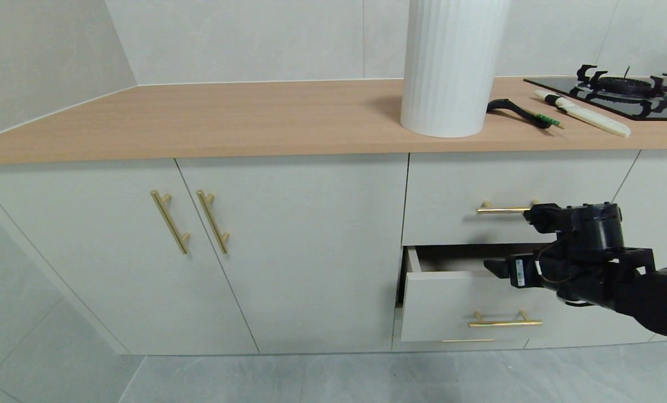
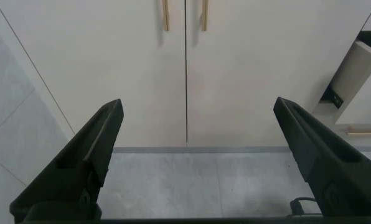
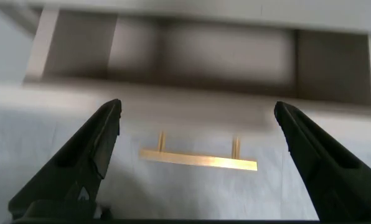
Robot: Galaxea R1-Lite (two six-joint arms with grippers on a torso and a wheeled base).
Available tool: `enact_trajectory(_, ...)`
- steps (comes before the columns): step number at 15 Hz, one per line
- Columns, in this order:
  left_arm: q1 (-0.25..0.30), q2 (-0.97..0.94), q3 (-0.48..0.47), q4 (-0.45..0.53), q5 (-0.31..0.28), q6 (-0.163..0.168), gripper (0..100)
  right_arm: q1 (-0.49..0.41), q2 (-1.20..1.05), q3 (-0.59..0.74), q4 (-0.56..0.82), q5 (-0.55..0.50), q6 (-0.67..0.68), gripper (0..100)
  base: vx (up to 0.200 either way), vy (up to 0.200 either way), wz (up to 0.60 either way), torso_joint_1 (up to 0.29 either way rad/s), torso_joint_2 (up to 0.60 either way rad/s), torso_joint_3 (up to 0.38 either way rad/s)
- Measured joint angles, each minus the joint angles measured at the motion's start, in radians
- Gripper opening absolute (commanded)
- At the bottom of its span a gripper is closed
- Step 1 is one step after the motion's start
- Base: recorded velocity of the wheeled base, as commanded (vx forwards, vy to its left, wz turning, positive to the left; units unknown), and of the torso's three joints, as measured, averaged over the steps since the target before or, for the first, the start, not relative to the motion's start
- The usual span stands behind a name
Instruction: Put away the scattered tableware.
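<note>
Running wall to wall, the wooden table is carrying everything the task concerns, with the cabinet fronts beneath it. Under its right part the lower drawer is standing partly pulled out below a closed upper drawer. Its inside is showing dark in the head view and blurred in the right wrist view, and I am making out nothing lying in it. A tall white ribbed vessel is standing upright on the table, its mouth out of frame, so its contents cannot be told. A black gas hob is sitting at the far right. The right claw is hanging wide open and holding nothing, just in front of the drawer's opening and above its gold handle. The left claw is also gaping open and holding nothing, pointing at the double cabinet doors low near the floor. The scattered tableware is lying above and behind the right claw, on the table between vessel and hob. These are a long white utensil and a black utensil with a green-banded handle, side by side but apart, each long axis slanting from back-left to front-right. The right arm is looking clearly nearer, so the coming reach is probably calling for it to rise over the table edge.
</note>
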Motion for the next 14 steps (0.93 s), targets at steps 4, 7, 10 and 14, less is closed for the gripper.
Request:
enact_trajectory(4, 0.0, 0.0, 0.0, 0.0, 0.0, 0.0, 100, -0.001, 0.118, 0.007, -0.147, -0.034, 0.006, 100, 0.0, 0.0, 0.0, 0.0, 0.0, 0.0)
enact_trajectory(7, 0.0, 0.0, 0.0, 0.0, 0.0, 0.0, 100, -0.001, 0.148, 0.007, -0.156, -0.036, 0.036, 100, 0.0, 0.0, 0.0, 0.0, 0.0, 0.0)
enact_trajectory(10, 0.0, 0.0, 0.0, 0.0, 0.0, 0.0, 100, -0.001, 0.148, 0.011, -0.141, -0.035, 0.036, 100, 0.0, 0.0, 0.0, 0.0, 0.0, 0.0)
enact_trajectory(14, 0.0, 0.0, 0.0, 0.0, 0.0, 0.0, 100, -0.001, 0.103, 0.02, -0.033, -0.025, 0.039, 100, 0.0, 0.0, 0.0, 0.0, 0.0, 0.0)
